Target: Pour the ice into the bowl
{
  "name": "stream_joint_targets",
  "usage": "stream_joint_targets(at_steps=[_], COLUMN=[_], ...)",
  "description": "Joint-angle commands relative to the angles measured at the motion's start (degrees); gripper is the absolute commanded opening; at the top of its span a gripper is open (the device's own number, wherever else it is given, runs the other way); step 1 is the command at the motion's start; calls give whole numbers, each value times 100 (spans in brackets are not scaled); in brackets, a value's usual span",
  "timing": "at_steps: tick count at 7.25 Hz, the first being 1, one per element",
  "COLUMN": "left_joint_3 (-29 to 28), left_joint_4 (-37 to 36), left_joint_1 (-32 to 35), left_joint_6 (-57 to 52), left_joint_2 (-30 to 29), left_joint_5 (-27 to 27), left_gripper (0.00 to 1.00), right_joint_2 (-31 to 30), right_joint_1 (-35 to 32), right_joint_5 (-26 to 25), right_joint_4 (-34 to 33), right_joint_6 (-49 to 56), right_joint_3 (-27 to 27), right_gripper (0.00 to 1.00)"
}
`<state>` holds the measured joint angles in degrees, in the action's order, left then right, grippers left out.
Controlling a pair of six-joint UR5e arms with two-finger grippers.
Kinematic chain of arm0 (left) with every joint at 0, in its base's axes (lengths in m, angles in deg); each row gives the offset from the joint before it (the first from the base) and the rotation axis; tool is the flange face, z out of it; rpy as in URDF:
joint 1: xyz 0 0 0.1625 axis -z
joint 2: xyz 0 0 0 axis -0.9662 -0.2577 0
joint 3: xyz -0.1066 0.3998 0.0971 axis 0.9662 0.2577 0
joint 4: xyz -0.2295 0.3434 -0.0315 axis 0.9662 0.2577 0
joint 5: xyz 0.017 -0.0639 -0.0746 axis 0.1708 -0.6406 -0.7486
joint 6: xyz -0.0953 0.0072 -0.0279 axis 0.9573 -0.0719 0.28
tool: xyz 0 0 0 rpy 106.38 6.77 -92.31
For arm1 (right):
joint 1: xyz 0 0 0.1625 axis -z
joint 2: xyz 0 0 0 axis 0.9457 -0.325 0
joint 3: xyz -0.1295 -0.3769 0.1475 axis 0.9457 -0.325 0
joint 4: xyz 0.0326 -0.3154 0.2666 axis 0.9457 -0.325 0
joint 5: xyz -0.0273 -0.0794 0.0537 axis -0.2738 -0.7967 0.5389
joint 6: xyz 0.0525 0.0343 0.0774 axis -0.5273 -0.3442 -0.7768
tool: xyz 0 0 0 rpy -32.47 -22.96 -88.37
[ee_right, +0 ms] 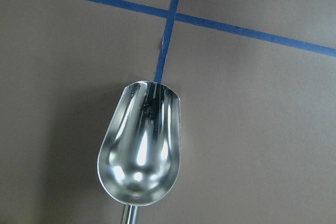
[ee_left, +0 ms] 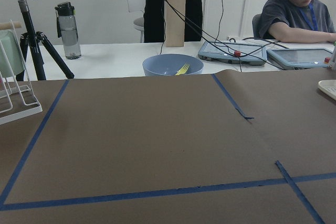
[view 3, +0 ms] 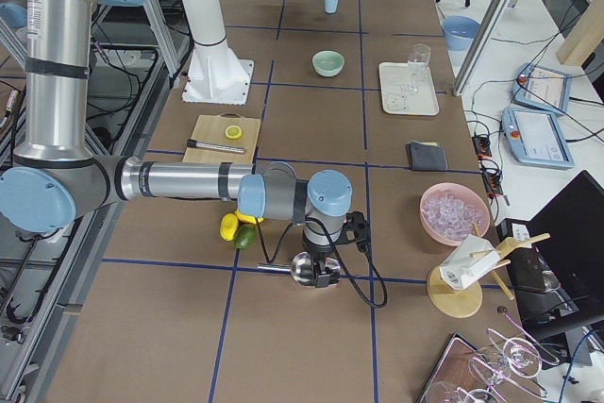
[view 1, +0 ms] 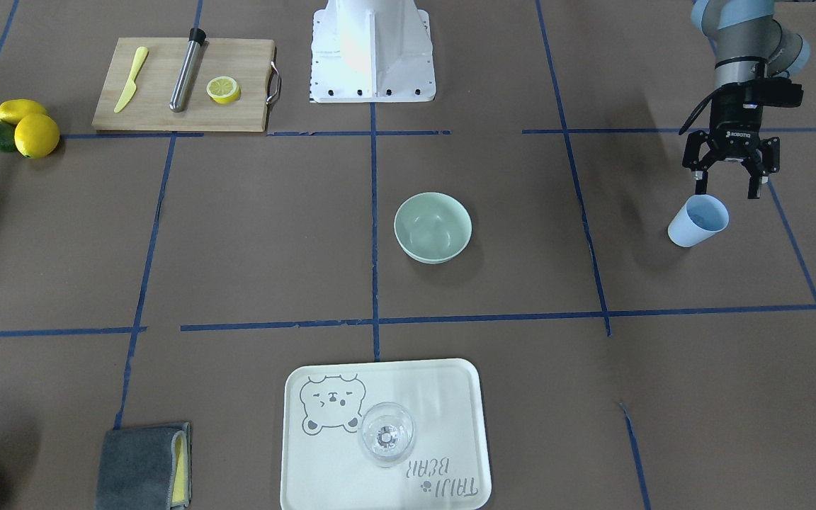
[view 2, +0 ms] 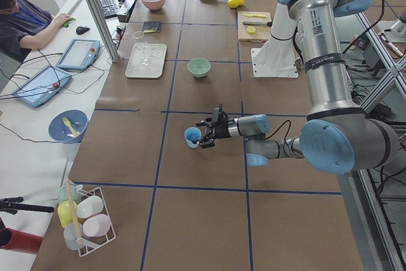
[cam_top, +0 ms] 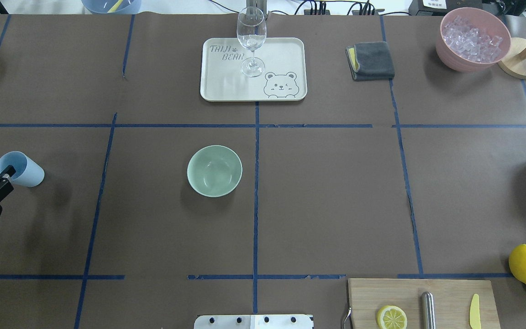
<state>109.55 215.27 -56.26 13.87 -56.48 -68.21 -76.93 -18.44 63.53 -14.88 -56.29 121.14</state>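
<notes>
We see the ice (cam_top: 472, 37) heaped in a pink container (cam_top: 464, 66) at the surface's (cam_top: 327, 205) far right corner. The mint bowl (cam_top: 214, 170) sits near the middle. At the left edge, the left end effector (view 1: 727, 191) points sideways at a pale blue cup (view 1: 695, 223), fingers apart. The right arm lies level, wrist turned down; its end effector (view 3: 324, 274) is open above the metal scoop (ee_right: 140, 150).

The bowl (cam_top: 214, 170), pale mint green and round, stands upright and empty near the table's (cam_top: 327, 205) middle. The ice (cam_top: 472, 35), small clear cubes, lies heaped in a pink container (cam_top: 458, 64) at the table's far right corner.
</notes>
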Motion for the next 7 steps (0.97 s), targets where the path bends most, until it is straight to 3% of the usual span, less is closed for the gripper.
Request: stream_joint_targets(at_steps=[1,5,7], left_joint_3=[-190,-990,-1114], left_joint_4=[-20,-11,7], left_joint_1=[-280,-352,-352], left_joint_6=[35,62,53], left_joint_2=[-194,-861,-951], left_joint_5=[323,570,562], left_gripper=[100,100,100], right_joint_2=[-15,-24,-15], right_joint_1=[-9,-9,-9], right_joint_5=[0,0,0], right_joint_4=[0,0,0], right_joint_6=[5,-4,-4], right_joint_3=[-1,-27,-27], right_gripper=[100,100,100])
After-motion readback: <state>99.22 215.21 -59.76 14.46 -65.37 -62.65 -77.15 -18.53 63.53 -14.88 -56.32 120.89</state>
